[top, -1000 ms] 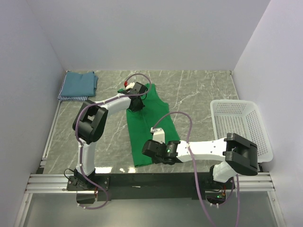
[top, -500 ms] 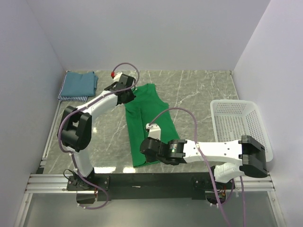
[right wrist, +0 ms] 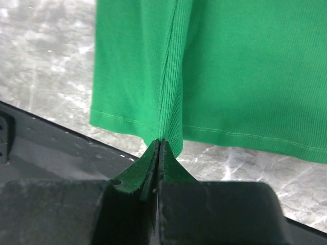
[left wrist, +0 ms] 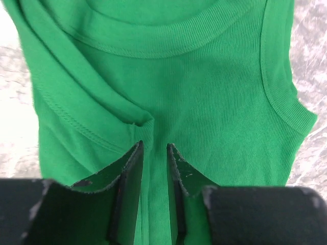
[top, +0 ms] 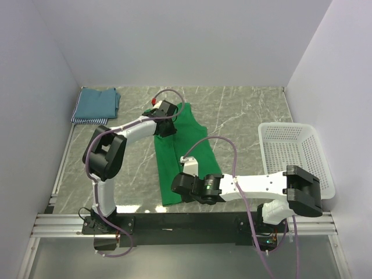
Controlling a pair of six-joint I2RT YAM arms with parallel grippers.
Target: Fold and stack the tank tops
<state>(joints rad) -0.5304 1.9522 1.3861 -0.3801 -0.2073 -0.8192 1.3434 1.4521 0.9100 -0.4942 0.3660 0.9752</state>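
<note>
Desk: grey marbled, carried everything.

Tops counted: three in all, one green, one teal, one striped.

Green top: lay flat and spread near the middle of the desk, between the two arms. Its long axis ran from the near edge to the far side, a little slanted. The neckline pointed to the far wall and the hem to the arm bases. A lengthwise ridge ran up from the hem in the right wrist view.

Basket: one, white mesh, at the right edge of the desk, well apart from the green top.

Teal top: folded, in the far left corner. It lay on the striped top, of which only the edge showed at the near side.

Right pincer: clenched on the hem of the green top, tips met on the base of the ridge, at the near edge of the desk.

Left pincer: at the neckline end, tips down on the cloth just below the neck band. The jaws stood a narrow gap apart, released, with green cloth showing between them and a small pucker just ahead.
</note>
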